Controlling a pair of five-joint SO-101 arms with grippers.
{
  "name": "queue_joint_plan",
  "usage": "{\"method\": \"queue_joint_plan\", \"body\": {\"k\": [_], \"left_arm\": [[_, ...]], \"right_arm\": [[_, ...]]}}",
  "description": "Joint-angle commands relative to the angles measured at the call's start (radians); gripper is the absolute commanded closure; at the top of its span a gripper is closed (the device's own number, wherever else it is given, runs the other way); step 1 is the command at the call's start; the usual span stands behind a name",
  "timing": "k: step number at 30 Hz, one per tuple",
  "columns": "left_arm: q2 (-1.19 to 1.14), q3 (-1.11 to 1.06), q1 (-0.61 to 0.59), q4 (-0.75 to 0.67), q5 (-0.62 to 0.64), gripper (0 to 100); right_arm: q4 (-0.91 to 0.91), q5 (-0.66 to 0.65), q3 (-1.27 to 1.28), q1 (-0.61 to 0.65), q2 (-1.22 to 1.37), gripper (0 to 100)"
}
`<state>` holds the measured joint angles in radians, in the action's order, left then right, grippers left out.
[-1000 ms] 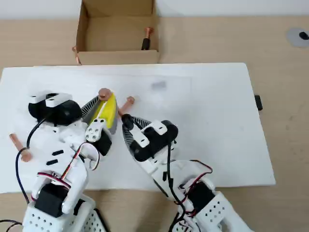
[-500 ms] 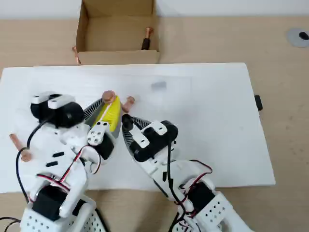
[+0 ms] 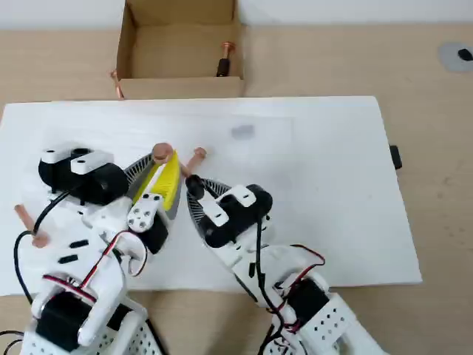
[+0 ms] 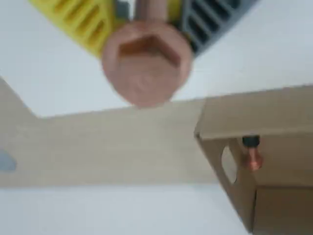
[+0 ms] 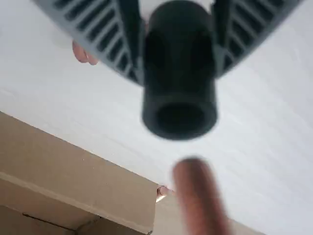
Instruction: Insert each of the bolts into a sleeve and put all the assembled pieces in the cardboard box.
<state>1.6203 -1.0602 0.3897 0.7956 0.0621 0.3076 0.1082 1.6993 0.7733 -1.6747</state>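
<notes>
The left hand [image 3: 158,166] is found closed on a copper-coloured hexagonal-headed bolt [image 4: 146,61] over the white sheet [image 3: 325,185] laid on the wooden tabletop [image 3: 436,148]. The right hand [image 3: 192,191] is found closed on a black cylindrical sleeve [image 5: 180,78], just beside the left hand. A second copper bolt [image 3: 196,157] is seen on the sheet near both. One assembled piece [image 3: 224,59] is noted inside the brown cardboard box [image 3: 181,88].

Likely a lab workbench: wooden table [image 3: 436,148], white sheet [image 3: 318,185], exposed wiring [image 3: 314,257].
</notes>
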Motion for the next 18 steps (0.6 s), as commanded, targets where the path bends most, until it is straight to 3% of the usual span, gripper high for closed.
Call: {"method": "queue_joint_plan", "body": {"k": [1, 18], "left_arm": [[0.008, 0.077, 0.014, 0.02, -0.009, 99], [0.005, 0.115, 0.078, 0.094, 0.028, 99]], "right_arm": [[0.002, 0.008, 0.002, 0.008, -0.019, 98.9], [0.002, 0.008, 0.002, 0.008, -0.019, 98.9]]}}
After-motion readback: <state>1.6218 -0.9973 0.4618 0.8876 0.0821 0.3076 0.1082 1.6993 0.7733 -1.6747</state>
